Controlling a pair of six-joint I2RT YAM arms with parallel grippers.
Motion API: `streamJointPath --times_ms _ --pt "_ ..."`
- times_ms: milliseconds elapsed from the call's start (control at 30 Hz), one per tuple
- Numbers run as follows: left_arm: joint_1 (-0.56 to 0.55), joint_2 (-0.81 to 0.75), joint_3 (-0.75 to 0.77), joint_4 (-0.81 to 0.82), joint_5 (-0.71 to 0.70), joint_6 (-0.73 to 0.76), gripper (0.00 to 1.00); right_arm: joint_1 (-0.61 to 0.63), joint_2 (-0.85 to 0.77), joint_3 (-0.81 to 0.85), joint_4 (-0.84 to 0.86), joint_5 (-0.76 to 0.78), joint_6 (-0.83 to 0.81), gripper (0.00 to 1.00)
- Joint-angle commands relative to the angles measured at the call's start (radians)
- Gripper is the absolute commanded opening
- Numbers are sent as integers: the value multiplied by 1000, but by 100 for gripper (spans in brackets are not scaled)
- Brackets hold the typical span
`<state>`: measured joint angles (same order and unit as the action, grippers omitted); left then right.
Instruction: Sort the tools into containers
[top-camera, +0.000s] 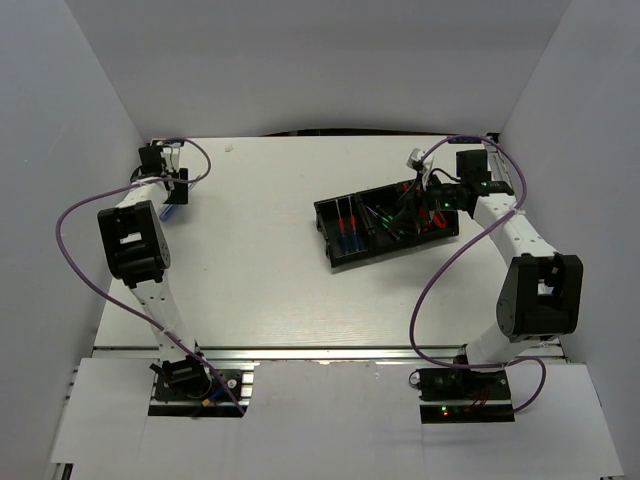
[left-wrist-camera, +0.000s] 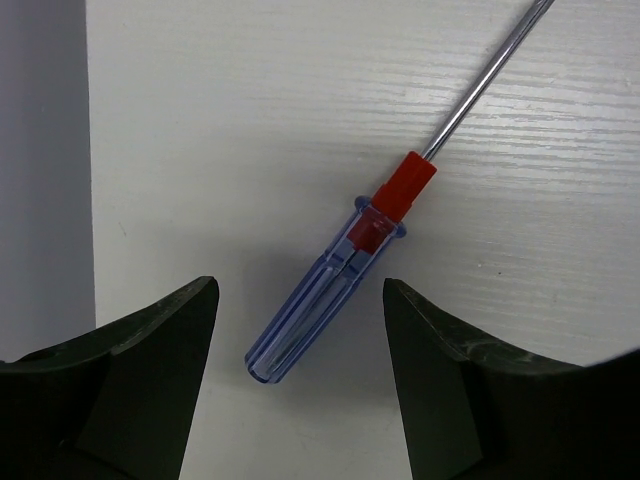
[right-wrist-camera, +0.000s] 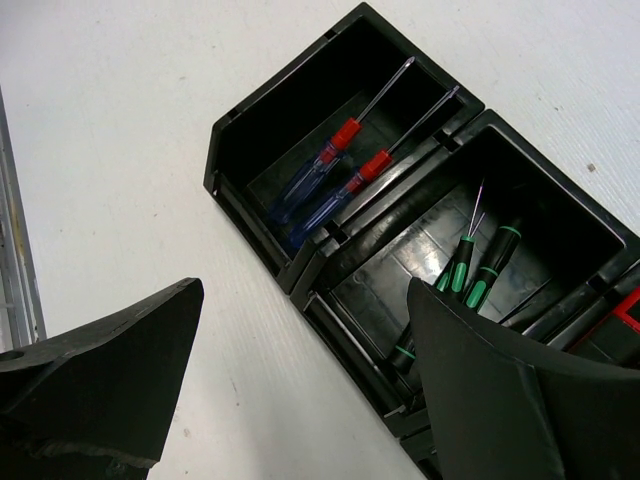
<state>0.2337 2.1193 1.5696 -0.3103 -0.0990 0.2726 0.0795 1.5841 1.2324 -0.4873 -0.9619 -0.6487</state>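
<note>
Blue clear-plastic handle, red collar: the screwdriver (left-wrist-camera: 400, 190) lies flat on the white table (left-wrist-camera: 200, 150), its butt end between the spread fingers of my left gripper (left-wrist-camera: 300, 290), untouched. Its long axis crosses the gap diagonally, with the shaft pointing away to the wrist view's upper right. My right gripper (right-wrist-camera: 305, 295), also spread, hovers over the tray (top-camera: 325, 235), well apart.

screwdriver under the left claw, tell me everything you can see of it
The screwdriver has a clear blue, plastic-looking handle, a red collar and a thin metal shaft that runs out of the left wrist view at the top right. It lies flat and diagonal on the white table, handle end nearest the camera, between the open fingers of the left claw, which do not touch it.
</note>
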Motion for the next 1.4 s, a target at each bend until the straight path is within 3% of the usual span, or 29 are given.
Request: streamJointPath --times_ms 0,467,600,733,800,933,1000,1200,1367 --pt "6 -21 -11 -1 38 0 78 -6 -4 27 38 -31 18 89" --pt "12 -24 -95 -9 32 -36 73 -21 -33 -8 55 -43 35 89" --pt "13 -27 -111 -9 27 -67 61 -24 -41 -11 56 -46 40 89" --pt "13 -36 -121 -13 47 -95 37 -26 -47 -11 56 -51 41 89" --pt "13 -48 -131 -13 61 -107 30 -27 -52 -10 56 -51 44 89" --pt "13 -81 -167 -19 164 -154 18 -27 -55 -7 56 -49 46 89" --pt "13 -94 -180 -29 211 -174 1 -27 -58 -7 53 -47 46 89" --pt "9 -179 -227 -52 402 -263 0 -27 -76 -2 35 -44 29 89" --pt "-31 -385 -318 3 505 -326 0 -27 -88 13 21 -41 23 89"
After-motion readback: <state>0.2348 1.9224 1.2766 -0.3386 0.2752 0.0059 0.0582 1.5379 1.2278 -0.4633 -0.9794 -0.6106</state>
